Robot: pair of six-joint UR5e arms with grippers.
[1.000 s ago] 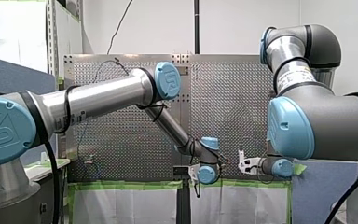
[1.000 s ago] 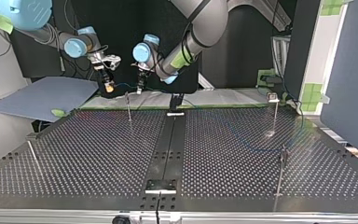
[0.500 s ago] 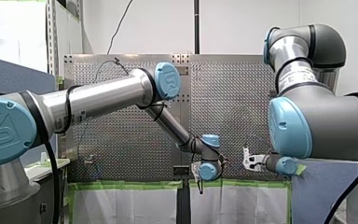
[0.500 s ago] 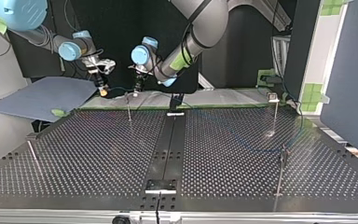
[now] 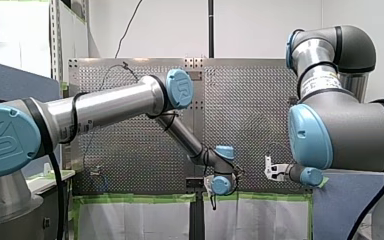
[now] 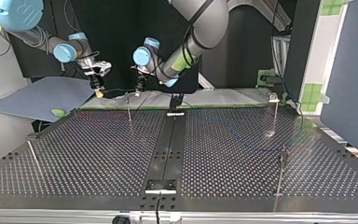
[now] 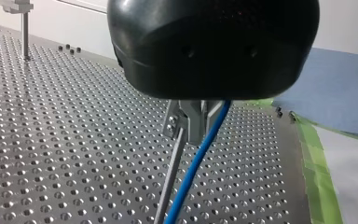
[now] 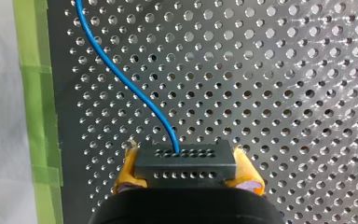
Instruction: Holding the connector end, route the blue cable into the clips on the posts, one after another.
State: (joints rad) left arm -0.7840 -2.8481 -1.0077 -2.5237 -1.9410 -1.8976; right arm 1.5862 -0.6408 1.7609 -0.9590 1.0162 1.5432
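Note:
In the right wrist view my right gripper (image 8: 186, 179) is shut on the black connector (image 8: 185, 161), its yellow pads (image 8: 127, 175) on either end. The blue cable (image 8: 121, 74) leaves the connector and curves across the perforated plate. In the top view that gripper (image 6: 99, 92) hangs at the table's far left edge, and the cable (image 6: 119, 89) spans to my left gripper (image 6: 140, 89). The left wrist view shows the cable (image 7: 200, 149) coming out from under the black gripper body, right beside the clip (image 7: 189, 119) of a post (image 7: 170, 182). My left gripper's jaws are shut on the cable.
Other thin posts stand on the table: one far right (image 6: 276, 112), one near right (image 6: 282, 172), one leaning at the near left (image 6: 32, 154). A blue sheet (image 6: 42, 95) lies beyond the far left corner. Green tape (image 8: 35, 93) lines the table edge.
My right gripper has carried the connector further to the top view's left, away from my left gripper, drawing the cable out between them. My left gripper has stayed by the post.

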